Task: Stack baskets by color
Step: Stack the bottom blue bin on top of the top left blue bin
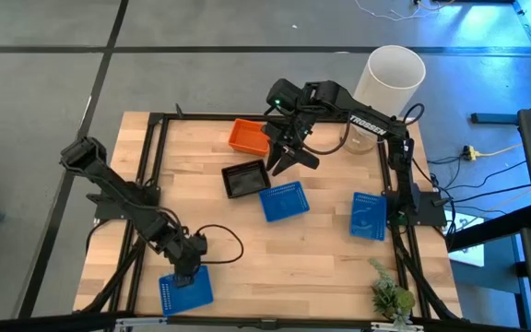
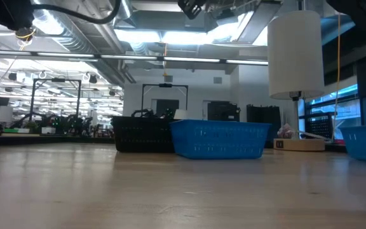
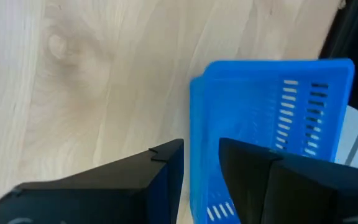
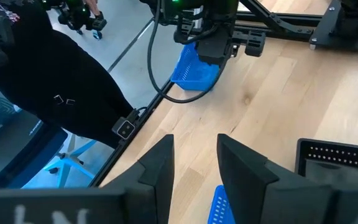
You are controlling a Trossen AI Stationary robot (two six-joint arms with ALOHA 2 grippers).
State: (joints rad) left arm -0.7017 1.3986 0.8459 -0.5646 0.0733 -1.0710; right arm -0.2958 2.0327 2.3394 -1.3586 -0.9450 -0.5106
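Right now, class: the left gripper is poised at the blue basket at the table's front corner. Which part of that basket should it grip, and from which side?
Best bet is a rim wall, gripped from above. The blue basket sits flat, shallow and open-topped, so its thin upright wall fits between two fingers. The left gripper, open, already has one finger outside the wall and the other over the mesh inside. The right gripper hovers open near the black basket.

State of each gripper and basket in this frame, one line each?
left gripper: open, straddling a wall of the corner blue basket
right gripper: open, empty, above the table
orange basket: upright on table
black basket: upright on table
middle blue basket: upright, alone
right blue basket: upright, alone
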